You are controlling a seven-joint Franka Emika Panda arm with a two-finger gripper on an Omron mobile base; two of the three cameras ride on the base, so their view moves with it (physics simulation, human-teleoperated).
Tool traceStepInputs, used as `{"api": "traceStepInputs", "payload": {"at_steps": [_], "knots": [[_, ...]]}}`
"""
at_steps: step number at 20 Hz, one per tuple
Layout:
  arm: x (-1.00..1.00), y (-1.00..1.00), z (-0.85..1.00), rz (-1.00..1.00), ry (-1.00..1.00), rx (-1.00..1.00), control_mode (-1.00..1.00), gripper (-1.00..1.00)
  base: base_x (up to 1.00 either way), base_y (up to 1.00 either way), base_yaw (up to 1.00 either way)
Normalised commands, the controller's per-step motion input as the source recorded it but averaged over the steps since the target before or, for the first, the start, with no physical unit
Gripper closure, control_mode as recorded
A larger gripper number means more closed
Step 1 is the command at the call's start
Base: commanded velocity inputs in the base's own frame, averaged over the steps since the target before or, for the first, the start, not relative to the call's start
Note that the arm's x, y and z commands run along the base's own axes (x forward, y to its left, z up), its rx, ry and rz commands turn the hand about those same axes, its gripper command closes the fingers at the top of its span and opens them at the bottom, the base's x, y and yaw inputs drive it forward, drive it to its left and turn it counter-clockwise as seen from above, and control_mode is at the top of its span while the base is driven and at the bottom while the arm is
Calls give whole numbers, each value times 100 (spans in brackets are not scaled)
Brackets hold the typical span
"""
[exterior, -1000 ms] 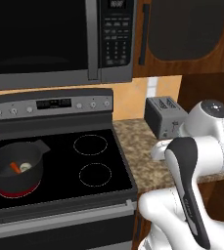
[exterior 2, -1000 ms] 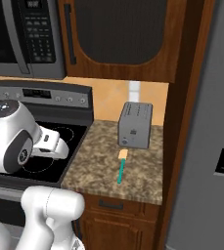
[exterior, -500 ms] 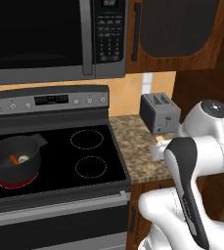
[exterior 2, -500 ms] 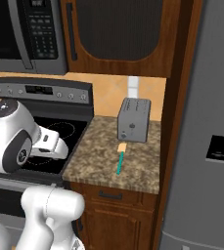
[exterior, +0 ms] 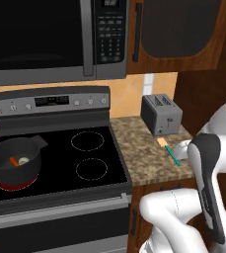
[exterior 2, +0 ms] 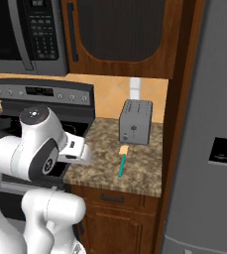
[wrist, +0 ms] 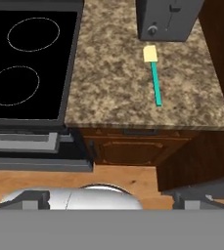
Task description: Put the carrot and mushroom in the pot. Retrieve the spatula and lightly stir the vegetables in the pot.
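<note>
Spatula [wrist: 153, 74] lies flat on the granite desk [wrist: 113, 83], just in front of the toaster [wrist: 167, 19], tan end toward it and teal handle running back toward the near edge. The pincer [wrist: 111, 195], fully open and empty, hangs short of that edge, so the reach is forward and slightly right. Carrot [exterior: 14, 161] and mushroom [exterior: 23, 160] already sit in the pot [exterior: 15, 159], far left on the stove.

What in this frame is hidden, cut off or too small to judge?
- Mushroom and carrot in the pot: too small to tell whether they touch.
- Toaster, hand view: cut off by the top edge.
</note>
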Motion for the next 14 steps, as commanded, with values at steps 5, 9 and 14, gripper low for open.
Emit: {"api": "traceStepInputs", "payload": {"at_steps": [5, 9, 14], "knots": [[19, -51, -40, 0, -2, 0, -100, -100, 0, 0, 0], [23, -50, -50, 1, 0, 0, -100, -100, 0, 0, 0], [34, -26, -39, 1, 0, 0, -100, -100, 0, 0, 0]]}}
